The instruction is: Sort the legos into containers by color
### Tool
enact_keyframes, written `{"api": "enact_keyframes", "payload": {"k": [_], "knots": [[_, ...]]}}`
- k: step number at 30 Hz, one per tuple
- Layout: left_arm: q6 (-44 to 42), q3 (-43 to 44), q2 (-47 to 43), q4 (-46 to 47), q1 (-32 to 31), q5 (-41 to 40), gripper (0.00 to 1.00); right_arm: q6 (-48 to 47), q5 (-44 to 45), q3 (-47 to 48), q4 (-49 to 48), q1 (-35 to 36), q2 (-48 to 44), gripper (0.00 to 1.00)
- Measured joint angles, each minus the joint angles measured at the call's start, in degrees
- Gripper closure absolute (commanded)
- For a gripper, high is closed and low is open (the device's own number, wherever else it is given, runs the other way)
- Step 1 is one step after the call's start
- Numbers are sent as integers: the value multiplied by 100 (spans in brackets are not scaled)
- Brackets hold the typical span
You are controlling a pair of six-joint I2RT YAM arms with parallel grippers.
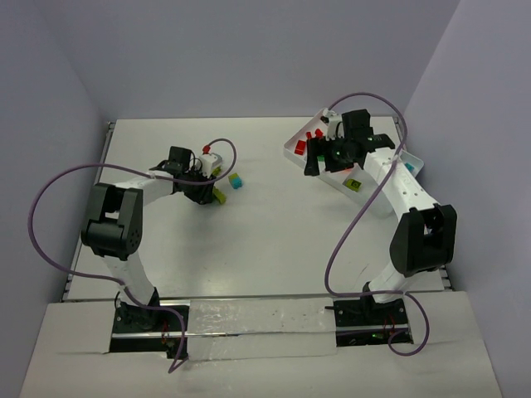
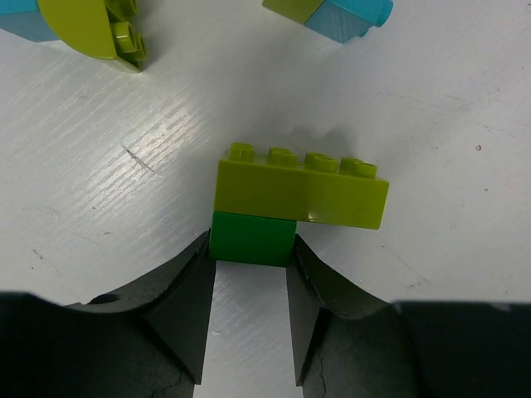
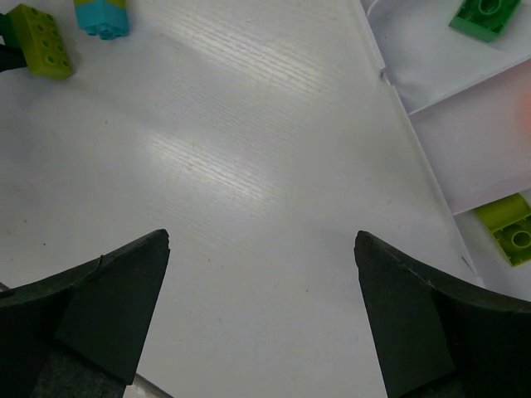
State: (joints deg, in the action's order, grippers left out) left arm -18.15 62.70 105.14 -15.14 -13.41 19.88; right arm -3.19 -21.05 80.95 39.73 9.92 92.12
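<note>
The left tool (image 2: 251, 249) is low over the bench (image 2: 124, 207), its two black fingers (image 2: 187, 307) closed against opposite sides of a dark green brick (image 2: 251, 239). That brick stands on the bench and touches a longer yellow-green brick (image 2: 303, 191) with four studs, which lies across its far side. Beyond them, well apart, a cyan brick (image 2: 353, 15) joined to a yellow-green piece sits at the far right. A rounded yellow-green piece (image 2: 87, 29) on another cyan block sits at the far left.

The right tool (image 3: 261, 240) hangs over bare bench just beside the white tray (image 3: 415, 108), with its jaws spread wide and nothing between them. In its wrist view a second green brick (image 3: 485, 18) lies in a far compartment. A lime brick (image 3: 510, 228) lies in a nearer compartment, and one compartment sits between them. From above, red bricks (image 1: 313, 135) show at the tray's far left end, close to the right arm's wrist.
</note>
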Motion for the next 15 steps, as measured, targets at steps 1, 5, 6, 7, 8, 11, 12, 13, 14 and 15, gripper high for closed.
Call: {"api": "enact_keyframes", "payload": {"k": [1, 5, 6, 7, 8, 11, 12, 13, 14, 15], "knots": [[2, 0, 0, 0, 0, 4, 77, 39, -29, -42, -49, 9, 0, 0], [17, -16, -43, -11, -2, 84, 100, 241, -351, -399, -305, 32, -34, 0], [37, -39, -111, -27, -6, 117, 100, 313, -504, -502, -356, 34, -53, 0], [48, -64, -192, -56, -13, 148, 100, 375, -664, -596, -401, 36, -68, 1], [63, -95, -315, -84, -35, 173, 100, 464, -843, -661, -436, 41, -79, 1], [99, -258, -968, -160, -198, 234, 100, 725, -1487, -716, -609, 78, -85, 1], [101, -311, -1240, -179, -289, 261, 100, 806, -1721, -714, -696, 111, -85, 1], [103, -361, -1527, -181, -398, 275, 100, 889, -1968, -713, -786, 156, -85, 1], [105, -408, -1812, -176, -520, 276, 100, 984, -2200, -713, -881, 227, -84, 1], [109, -470, -2109, -168, -664, 285, 100, 1084, -2452, -713, -991, 318, -78, 1]]}}
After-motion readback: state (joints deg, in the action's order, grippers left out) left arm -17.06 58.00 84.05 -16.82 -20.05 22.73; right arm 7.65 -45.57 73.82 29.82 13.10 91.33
